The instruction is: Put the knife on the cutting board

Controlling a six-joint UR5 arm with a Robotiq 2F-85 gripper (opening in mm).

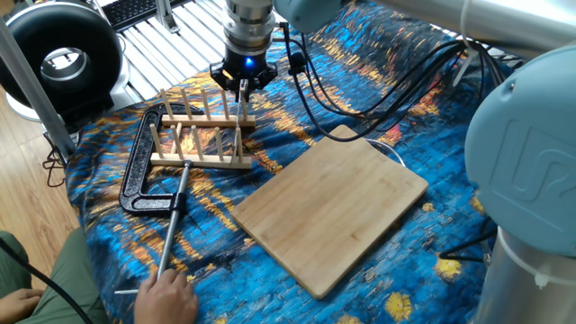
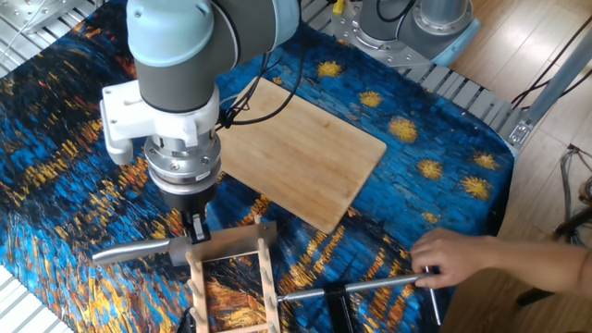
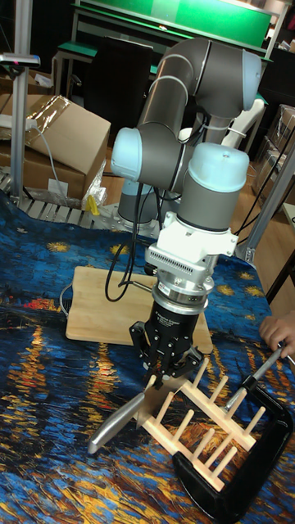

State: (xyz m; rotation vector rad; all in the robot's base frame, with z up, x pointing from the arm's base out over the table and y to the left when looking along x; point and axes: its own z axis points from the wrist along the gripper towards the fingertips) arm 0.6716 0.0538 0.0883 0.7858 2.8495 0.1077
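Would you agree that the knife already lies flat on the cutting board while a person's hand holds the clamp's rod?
Not quite: the knife is not on the cutting board; it sits at the wooden rack by the tool, as the other fixed view shows. The hand does hold the clamp's rod.

Large pale bamboo cutting board point(image 1: 332, 211) matt and smooth, small shiny silver metal knife point(image 3: 123, 418), glossy blue-and-gold patterned cloth point(image 2: 55, 157), pale wooden pegged rack point(image 1: 200, 135), black cast-metal clamp point(image 1: 141, 175)

I get one fixed view looking down across the cutting board point(image 1: 331, 211) toward the dish rack point(image 1: 200, 133); the other fixed view faces back from the rack side. My tall fixed view sits low and close. All three share rack and board.
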